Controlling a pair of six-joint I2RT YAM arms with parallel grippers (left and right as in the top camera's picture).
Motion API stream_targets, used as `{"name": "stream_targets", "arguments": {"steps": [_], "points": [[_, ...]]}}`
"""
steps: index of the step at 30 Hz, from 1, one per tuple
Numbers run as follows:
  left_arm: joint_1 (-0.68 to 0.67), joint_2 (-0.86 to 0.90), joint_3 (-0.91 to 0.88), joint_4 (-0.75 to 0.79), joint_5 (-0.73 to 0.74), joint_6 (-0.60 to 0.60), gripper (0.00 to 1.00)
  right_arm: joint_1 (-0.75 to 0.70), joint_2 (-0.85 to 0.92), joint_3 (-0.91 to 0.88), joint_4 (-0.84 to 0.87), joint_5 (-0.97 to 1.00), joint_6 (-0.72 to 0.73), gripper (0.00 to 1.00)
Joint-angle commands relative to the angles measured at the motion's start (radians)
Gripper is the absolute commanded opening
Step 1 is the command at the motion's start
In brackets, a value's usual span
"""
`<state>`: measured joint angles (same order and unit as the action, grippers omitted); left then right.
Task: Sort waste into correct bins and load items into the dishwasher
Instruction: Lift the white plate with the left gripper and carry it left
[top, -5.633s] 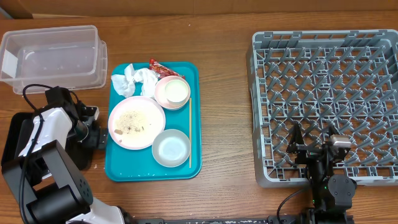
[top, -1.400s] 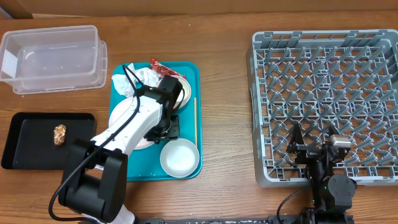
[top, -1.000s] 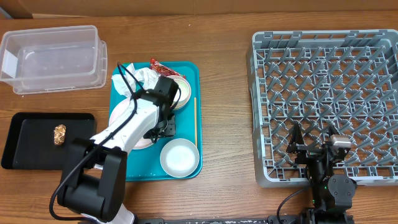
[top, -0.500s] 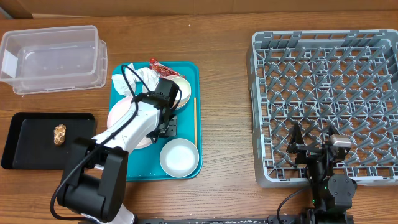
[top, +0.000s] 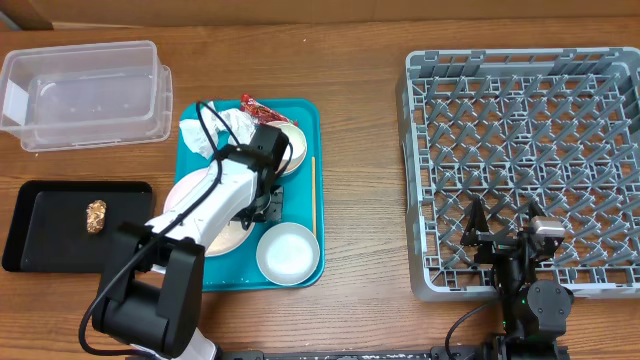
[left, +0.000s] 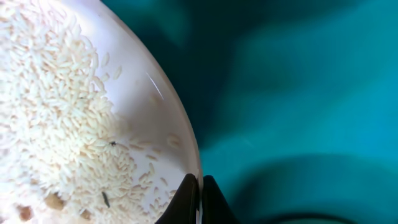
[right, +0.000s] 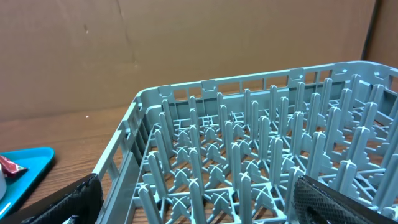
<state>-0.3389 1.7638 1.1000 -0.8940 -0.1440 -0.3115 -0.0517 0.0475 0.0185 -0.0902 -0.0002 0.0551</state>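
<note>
Left hand (left: 200, 198) pinching rice-covered plate (left: 152, 112), teal tray (left: 311, 93)

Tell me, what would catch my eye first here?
Probably the left arm's tool, pinched shut on the rim of a large plate strewn with rice, on the teal tray left of centre. Next comes the big grey dish rack at the right, with nothing in it.

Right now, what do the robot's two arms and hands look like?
The left arm has white shells, black joints and a black cable looping over it. The right arm is black with a silver block. The left hand has dark tips; the right hand has black, rough-textured fingers.
</note>
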Motion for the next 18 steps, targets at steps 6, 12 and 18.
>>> {"name": "stream_targets", "arguments": {"steps": [6,12,18], "points": [[0.022,-0.019,0.201,-0.166,-0.092,-0.018,0.04,-0.002,-0.009,-0.01,0.006,-0.002,-0.003,1.0],[0.072,-0.019,0.341,-0.262,-0.1,-0.017,0.04,-0.002,-0.009,-0.01,0.006,-0.002,-0.003,1.0],[0.146,-0.019,0.458,-0.326,-0.106,0.0,0.04,-0.002,-0.009,-0.01,0.006,-0.002,-0.003,1.0]]}}
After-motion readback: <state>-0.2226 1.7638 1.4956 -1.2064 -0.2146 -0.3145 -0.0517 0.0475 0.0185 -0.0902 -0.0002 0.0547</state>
